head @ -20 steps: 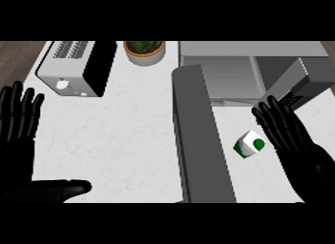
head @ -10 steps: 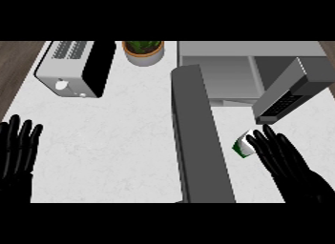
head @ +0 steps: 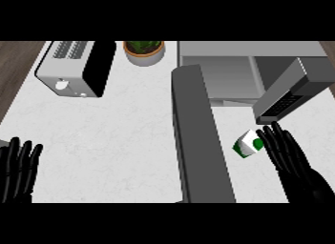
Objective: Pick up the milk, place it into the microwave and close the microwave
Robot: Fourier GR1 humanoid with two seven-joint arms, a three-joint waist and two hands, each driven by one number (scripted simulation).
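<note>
I see the milk (head: 248, 143) lying on the white counter (head: 113, 138), just right of the open microwave door (head: 200, 143) and below the microwave (head: 265, 76). My right hand (head: 291, 162) sits just beside the carton's right edge, fingers straight and spread, holding nothing; can't tell if it touches. Left hand (head: 15, 171) rests at lower left, fingers straight, also holding nothing. Toaster (head: 75, 66) and potted plant (head: 144, 50) sit at the back.

Green-and-white milk (head: 249, 144), black hands
</note>
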